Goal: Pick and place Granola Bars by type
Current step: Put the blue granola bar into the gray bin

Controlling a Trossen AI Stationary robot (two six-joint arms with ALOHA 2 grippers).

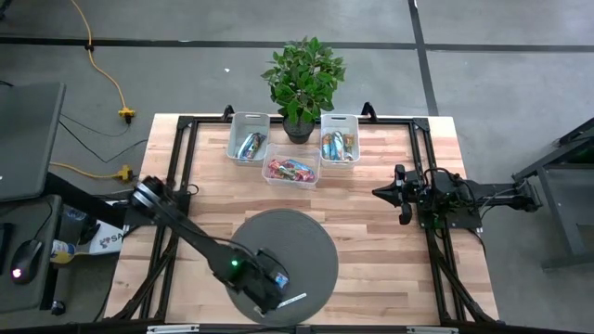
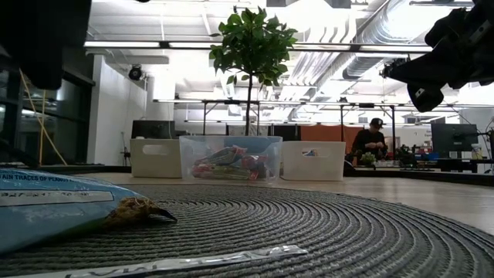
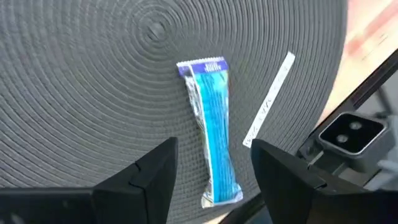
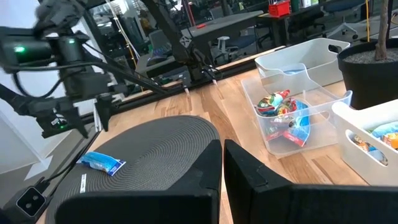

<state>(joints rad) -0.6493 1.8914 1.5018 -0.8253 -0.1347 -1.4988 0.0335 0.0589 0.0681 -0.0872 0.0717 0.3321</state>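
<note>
One light blue granola bar (image 3: 211,130) lies flat on the round grey mat (image 1: 316,243), near the mat's near edge (image 1: 281,277). It also shows in the low view (image 2: 46,208) and the right wrist view (image 4: 102,162). My left gripper (image 3: 214,171) hovers over the bar, open, one finger on each side of its lower half, touching nothing. More bars fill three bins at the far edge: blue ones (image 1: 249,144), red/pink ones (image 1: 290,170) and tan-orange ones (image 1: 338,146). My right gripper (image 1: 390,193) waits shut above the table's right side.
A thin white strip label (image 3: 268,102) lies on the mat beside the bar. A potted plant (image 1: 302,79) stands behind the bins. A small camera block (image 3: 350,132) sits at the table's near edge. Bare wood lies between the mat and the bins.
</note>
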